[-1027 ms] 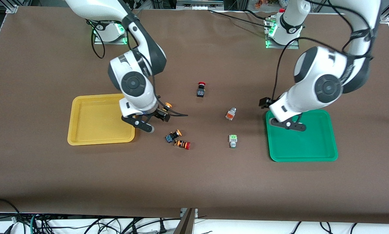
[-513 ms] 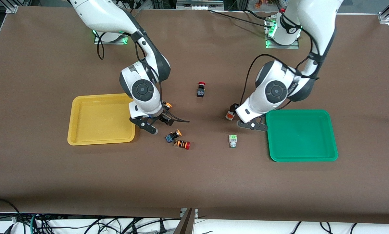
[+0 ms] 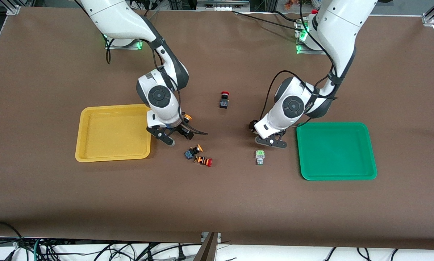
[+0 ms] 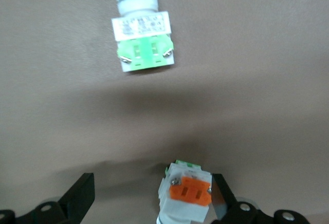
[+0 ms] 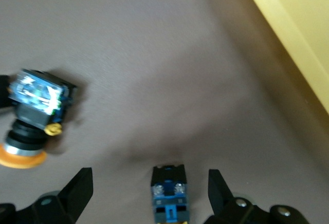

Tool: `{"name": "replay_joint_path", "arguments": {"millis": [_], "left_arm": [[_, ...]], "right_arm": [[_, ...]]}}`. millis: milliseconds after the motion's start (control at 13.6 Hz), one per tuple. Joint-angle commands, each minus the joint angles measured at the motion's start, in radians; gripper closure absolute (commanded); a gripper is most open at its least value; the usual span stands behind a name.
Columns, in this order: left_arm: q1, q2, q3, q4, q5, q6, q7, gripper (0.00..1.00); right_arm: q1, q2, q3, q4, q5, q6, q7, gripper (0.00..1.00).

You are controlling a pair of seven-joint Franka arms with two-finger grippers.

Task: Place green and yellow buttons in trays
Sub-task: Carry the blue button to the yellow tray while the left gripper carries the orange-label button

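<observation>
Hovering low over the table, the right gripper sits just beside the yellow tray, jaws spread wide and holding nothing. The right wrist view shows a yellow-capped button on its black-blue body lying between the fingers, untouched. A second yellow-capped button lies nearer the front camera, touching the red-capped, orange-striped button. Over at the left arm's end, the left gripper hangs beside the green tray, jaws also fully apart and empty; in its wrist view the orange-faced button rests between the fingers, close against one. The green-faced button lies nearer the front camera, apart from it. Both trays hold nothing. The red-capped black button sits mid-table.
</observation>
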Motion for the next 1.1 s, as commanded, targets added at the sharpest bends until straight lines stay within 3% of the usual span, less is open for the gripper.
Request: {"name": "replay_joint_path", "arguments": {"millis": [0,220,293,440,513,587,807,880,1027], "left_arm": [[-0.016,0.008,0.007,0.003,0.033,0.014,-0.009,0.0],[-0.038,0.01,0.005,0.003,0.035,0.014,-0.015,0.0],[-0.045,0.01,0.007,0.003,0.035,0.014,-0.029,0.0],[-0.053,0.008,0.007,0.005,0.035,0.012,-0.038,0.0],[-0.055,0.005,0.005,0.005,0.035,0.012,-0.04,0.0],[-0.056,0.007,0.007,0.003,0.035,0.011,-0.041,0.0],[-0.082,0.013,0.012,-0.009,0.038,0.011,-0.045,0.0],[-0.082,0.016,0.013,-0.009,0.038,0.011,-0.043,0.09],[-0.082,0.02,0.013,-0.009,0.038,0.009,-0.045,0.44]], "right_arm": [[0.009,-0.032,0.007,-0.063,0.024,0.029,0.051,0.02],[0.011,-0.028,0.01,-0.093,0.024,0.033,0.056,0.19],[0.012,-0.028,0.02,-0.1,0.024,0.033,0.058,0.32],[0.014,-0.019,0.025,-0.101,0.024,0.034,0.058,0.69],[0.014,-0.02,0.027,-0.1,0.026,0.034,0.056,0.92],[0.014,-0.032,0.027,-0.097,0.026,0.031,0.05,1.0],[-0.031,-0.094,0.014,-0.09,0.024,-0.001,-0.159,1.0],[-0.051,-0.104,0.007,-0.09,0.024,-0.029,-0.263,1.0],[-0.058,-0.14,-0.056,-0.096,0.024,-0.061,-0.452,1.0]]}}
